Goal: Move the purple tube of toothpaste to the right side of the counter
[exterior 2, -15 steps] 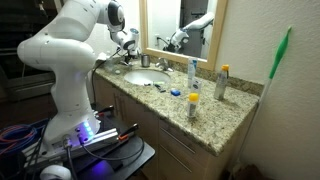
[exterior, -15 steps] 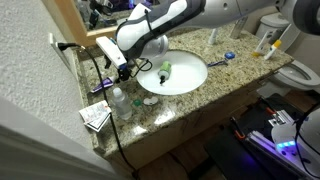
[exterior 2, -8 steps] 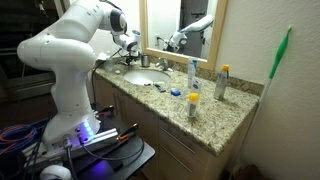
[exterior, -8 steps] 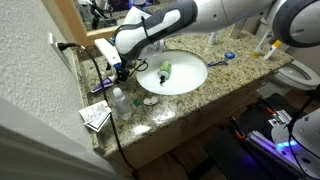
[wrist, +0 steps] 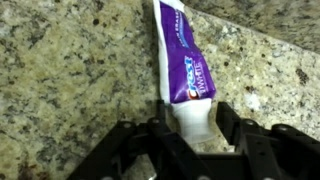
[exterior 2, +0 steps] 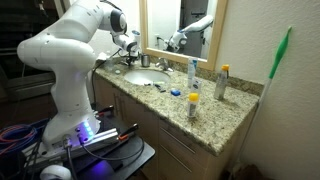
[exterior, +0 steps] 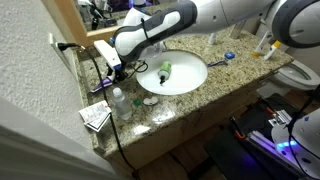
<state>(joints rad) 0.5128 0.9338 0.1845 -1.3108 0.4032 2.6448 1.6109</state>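
Black two-fingered Robotiq gripper (wrist: pixel 191 110) closing around the pale end of the purple-violet flattened tube of toothpaste (wrist: pixel 183 55).

In the wrist view the two fingers (wrist: pixel 160 118) are standing about half open, one on each side of the tube's whitish end. The single tube is lying flat on the tan-and-brown speckled granite counter (wrist: pixel 60 90), its purple body pointing away from the gripper. In an exterior view the arm is reaching down to the strip of counter beside the one white oval sink basin (exterior: pixel 190 82), where one small green object (exterior: pixel 165 70) is lying. One clear plastic bottle (exterior: pixel 120 100) is standing near the gripper.
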